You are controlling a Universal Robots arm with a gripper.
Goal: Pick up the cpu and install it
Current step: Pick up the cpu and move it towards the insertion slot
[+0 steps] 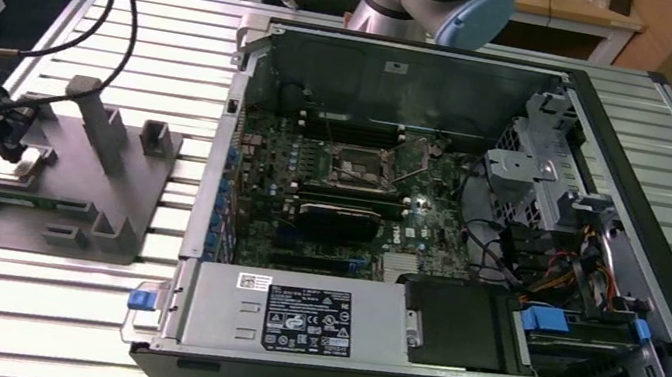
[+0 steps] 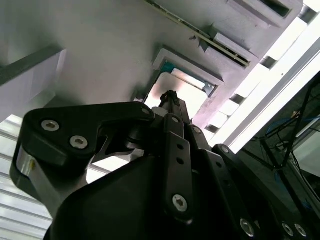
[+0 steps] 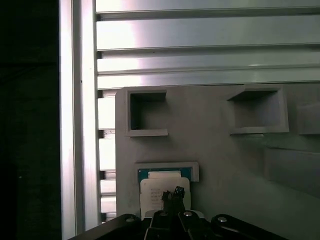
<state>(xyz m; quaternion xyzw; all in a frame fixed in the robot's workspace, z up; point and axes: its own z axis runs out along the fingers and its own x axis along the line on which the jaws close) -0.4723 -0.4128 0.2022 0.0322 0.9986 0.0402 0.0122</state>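
— Which step is this?
— The pick-up, I judge. My end effector is right over the cpu; it is clenched, on nothing.
— How does the cpu lie?
— Flat, metal top up, in a recess of the grey fixture block. It looks near-square, with no clear long axis. A grasp calls for squaring to its edges.

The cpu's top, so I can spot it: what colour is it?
Pale silver-white on the cpu, clearest in the first wrist view.

cpu in block's pocket, block beside computer case on table
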